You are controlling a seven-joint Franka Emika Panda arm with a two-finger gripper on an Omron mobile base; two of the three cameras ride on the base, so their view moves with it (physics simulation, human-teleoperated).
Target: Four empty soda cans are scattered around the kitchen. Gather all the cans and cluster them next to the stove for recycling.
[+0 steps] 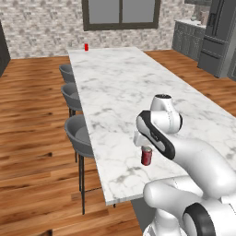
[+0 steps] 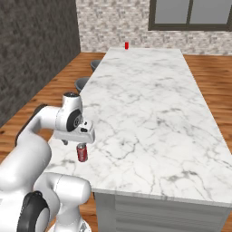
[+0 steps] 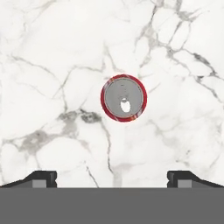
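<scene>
The near can (image 3: 124,98) stands upright on the marble island (image 1: 138,87), close to the end nearest the robot and toward the stool side. In the hand view its grey lid with the red rim sits almost dead centre, which says the hand's camera is pointing straight down at it. The gripper (image 3: 111,178) hangs higher than the can but off to one side of it, not touching it — the side views show the hand just above the lid's height with a small gap. Its jaws stand wide apart, so there is plenty of room to drop around it. But the can is centred in the camera, not between the fingers: the hand must still shift sideways to bring the fingers down on both sides without knocking the can over.

A second can (image 1: 86,47) stands far off at the other end of the island, near the window (image 1: 120,13) — well apart from the first. Three grey stools (image 1: 78,133) line the island's left edge in the left base view.

By my reading the task is at an early stage: this can is not yet gripped, and no stove shows in these views, so a carry lies ahead. The main risk is tipping a light, empty can if one finger lands on the rim.
</scene>
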